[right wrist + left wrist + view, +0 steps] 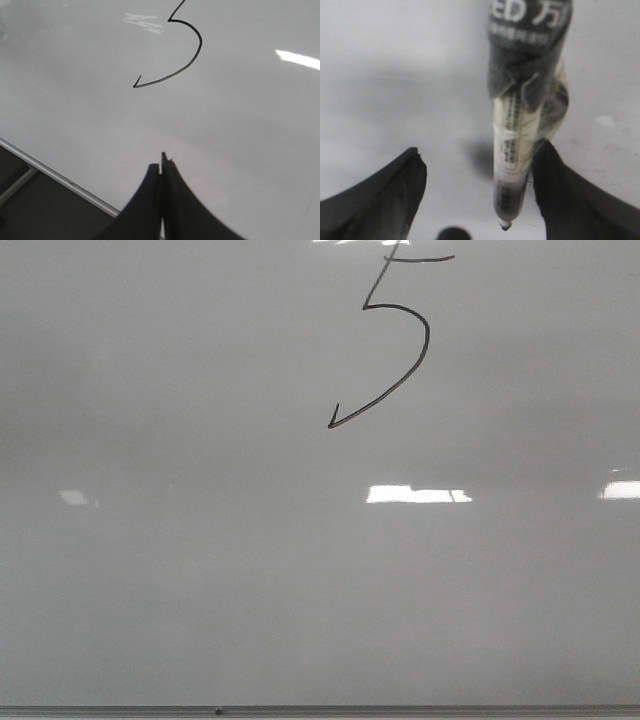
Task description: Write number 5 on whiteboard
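Note:
The number 5 (428,335) is drawn in thin black line near the top of the whiteboard (200,570), with its top bar just inside the picture's edge. It also shows in the right wrist view (201,42). In the left wrist view my left gripper (480,152) has its jaws wide apart. A marker (512,165) with a dark cap end is between the open fingers, tip pointing at the board. My right gripper (161,162) is shut and empty above the board. No gripper shows in the front view.
The board's thin grey frame edge (300,710) runs along the near side; it also shows in the right wrist view (50,175), with dark floor or stand (30,210) beyond it. Bright rectangular light reflections (415,494) lie on the board.

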You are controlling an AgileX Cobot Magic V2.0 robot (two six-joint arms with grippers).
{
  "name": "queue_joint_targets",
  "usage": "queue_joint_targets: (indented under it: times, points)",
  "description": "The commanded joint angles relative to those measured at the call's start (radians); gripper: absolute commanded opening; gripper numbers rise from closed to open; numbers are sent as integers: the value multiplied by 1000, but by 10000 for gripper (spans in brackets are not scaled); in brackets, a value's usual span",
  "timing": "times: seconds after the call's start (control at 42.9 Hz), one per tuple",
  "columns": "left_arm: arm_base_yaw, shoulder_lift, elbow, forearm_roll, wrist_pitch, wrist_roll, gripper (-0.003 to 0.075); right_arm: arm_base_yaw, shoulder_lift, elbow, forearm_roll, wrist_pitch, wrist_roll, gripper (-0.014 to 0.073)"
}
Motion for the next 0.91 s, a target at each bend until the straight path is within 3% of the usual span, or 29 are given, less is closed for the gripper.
queue_joint_targets:
  times: [0.0,0.14,0.419,0.513,0.722,0.886]
  points:
    - [-14,-75,-18,-10,-73,-8,476,-6,-3,-27,22,-54,-4,-61]
    - [-20,-249,66,-10,-57,-8,472,-6,-3,-27,22,-63,-4,-61]
    - [-134,-618,252,-18,-63,-8,470,-6,-3,-27,24,-83,-4,-61]
    - [-183,-761,300,-29,-63,-8,428,-6,-6,-27,25,-103,-3,-61]
    - [-293,-1041,388,-42,-52,-8,192,-6,-60,-21,25,-193,-2,-60]
    - [-359,-1209,435,-62,37,-8,-22,-6,-161,55,27,-295,0,-60]
